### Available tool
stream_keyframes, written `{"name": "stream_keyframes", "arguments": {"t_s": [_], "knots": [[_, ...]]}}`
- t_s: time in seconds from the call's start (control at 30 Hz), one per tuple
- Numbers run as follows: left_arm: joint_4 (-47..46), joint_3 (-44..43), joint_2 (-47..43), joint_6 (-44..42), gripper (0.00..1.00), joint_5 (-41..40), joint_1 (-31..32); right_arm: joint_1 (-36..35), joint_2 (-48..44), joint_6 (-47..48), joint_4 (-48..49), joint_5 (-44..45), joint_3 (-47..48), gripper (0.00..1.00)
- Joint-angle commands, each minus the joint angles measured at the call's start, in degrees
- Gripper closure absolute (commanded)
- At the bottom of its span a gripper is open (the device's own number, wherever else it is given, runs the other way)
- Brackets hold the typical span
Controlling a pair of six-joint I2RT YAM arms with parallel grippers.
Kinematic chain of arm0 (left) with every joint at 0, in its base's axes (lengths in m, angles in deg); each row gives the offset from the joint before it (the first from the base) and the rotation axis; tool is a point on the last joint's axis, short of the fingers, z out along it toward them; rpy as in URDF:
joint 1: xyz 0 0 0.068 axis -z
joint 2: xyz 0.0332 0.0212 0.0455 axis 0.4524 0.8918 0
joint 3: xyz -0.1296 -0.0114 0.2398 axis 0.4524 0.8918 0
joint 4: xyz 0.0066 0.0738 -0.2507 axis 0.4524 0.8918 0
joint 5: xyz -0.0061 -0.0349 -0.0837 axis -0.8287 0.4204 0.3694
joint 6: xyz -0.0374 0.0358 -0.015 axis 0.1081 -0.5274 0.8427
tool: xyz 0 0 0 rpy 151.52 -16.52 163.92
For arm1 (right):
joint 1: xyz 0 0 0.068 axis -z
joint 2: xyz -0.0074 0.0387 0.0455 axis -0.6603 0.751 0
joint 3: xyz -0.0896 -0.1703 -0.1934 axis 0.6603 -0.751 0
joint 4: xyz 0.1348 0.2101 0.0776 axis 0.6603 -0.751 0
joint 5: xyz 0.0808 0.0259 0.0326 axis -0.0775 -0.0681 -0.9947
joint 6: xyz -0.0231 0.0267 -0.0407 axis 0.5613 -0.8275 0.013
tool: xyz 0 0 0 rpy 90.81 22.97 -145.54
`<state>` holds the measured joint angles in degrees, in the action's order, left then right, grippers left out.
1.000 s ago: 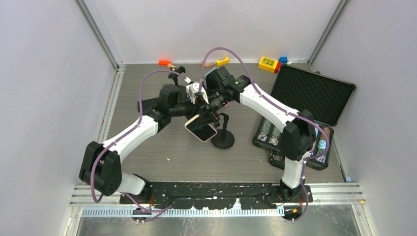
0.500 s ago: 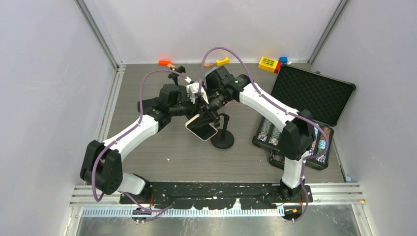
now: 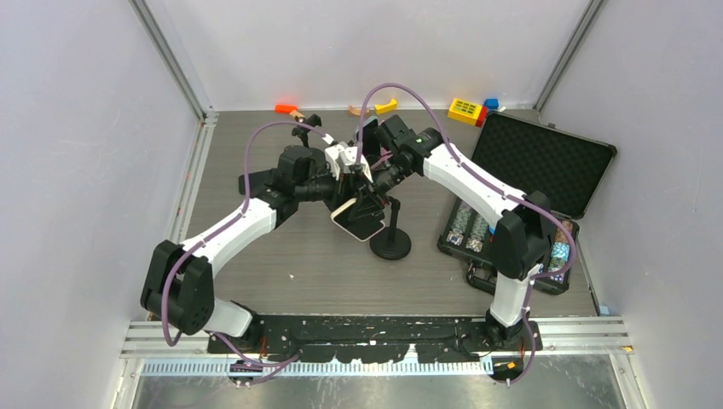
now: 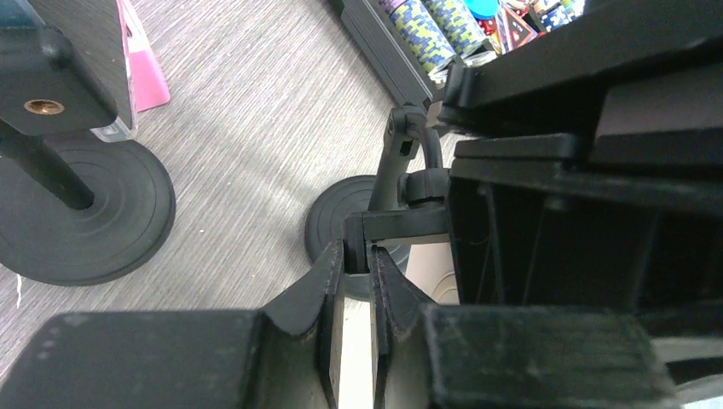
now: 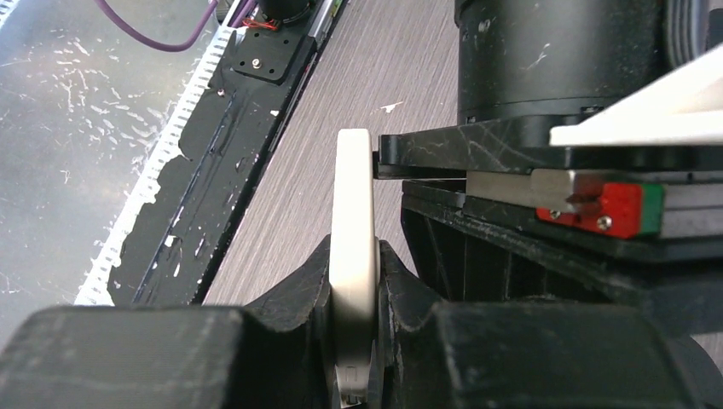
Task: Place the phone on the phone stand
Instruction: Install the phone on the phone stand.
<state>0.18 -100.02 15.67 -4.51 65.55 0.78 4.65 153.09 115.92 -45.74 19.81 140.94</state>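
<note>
We see the grey wood-grain table (image 3: 256, 247) walled in on three sides. At its right edge lies an open black case (image 3: 546, 162), lid tipped back, with rows of poker chips (image 3: 465, 228) in the lower half.

Both arms reach in from the near edge and meet over the middle of the table. The left arm (image 3: 230, 230) comes in from the left and the right arm (image 3: 469, 183) curves round from the right.

Just below that meeting point stands the phone stand (image 3: 390, 245), a black round base with a thin upright post.

The phone (image 3: 358, 223) is not on the stand. It hangs in the air, tilted, just left of the post and above the base, with a pale edge and a dark face.

The left gripper (image 4: 356, 264) is clamped on the black arm of the phone stand. The right gripper (image 5: 354, 256) pinches the phone edge-on, its fingers pressed against both flat sides.

We cannot tell whether the phone touches the stand's post.

Along the back wall lie a yellow block (image 3: 465, 110), a yellow piece (image 3: 386, 106) and an orange piece (image 3: 286, 109), well apart from the arms.
</note>
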Motion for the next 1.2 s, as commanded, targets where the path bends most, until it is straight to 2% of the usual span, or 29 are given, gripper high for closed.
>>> {"name": "stream_keyframes", "arguments": {"t_s": [0.0, 0.1, 0.47, 0.57, 0.87, 1.0, 1.17], "knots": [[-1.27, 0.18, -0.02, 2.06, 1.0, 3.94, 0.18, 1.32, -5.73, 2.81, 0.44, -2.11, 0.14, 1.0], [-1.54, 0.75, -0.2, 2.33, 1.0, 3.53, 0.18, 2.33, -6.5, 1.87, 0.95, -2.54, -0.13, 1.0], [-9.03, 5.67, -1.8, 3.79, 1.0, -2.71, 0.25, 3.71, -10.07, -15.91, 16.59, -1.16, -6.93, 1.0], [-11.63, 7.01, -2.42, 4.97, 1.0, -5.03, 0.27, 3.69, -12.09, -23.93, 24.82, 1.05, -9.76, 1.0], [-14.14, 8.56, -3.24, 6.58, 1.0, -7.03, 0.53, 4.15, -17.65, -33.24, 35.3, 5.96, -17.92, 1.0], [-14.97, 9.27, -2.84, 7.6, 1.0, -6.12, 0.53, 5.05, -19.75, -39.21, 42.89, 5.73, -21.97, 1.0], [-16.12, 9.88, -2.23, 8.33, 1.0, -5.55, 0.53, 7.13, -21.05, -50.42, 57.47, 3.01, -27.65, 1.0]]}}
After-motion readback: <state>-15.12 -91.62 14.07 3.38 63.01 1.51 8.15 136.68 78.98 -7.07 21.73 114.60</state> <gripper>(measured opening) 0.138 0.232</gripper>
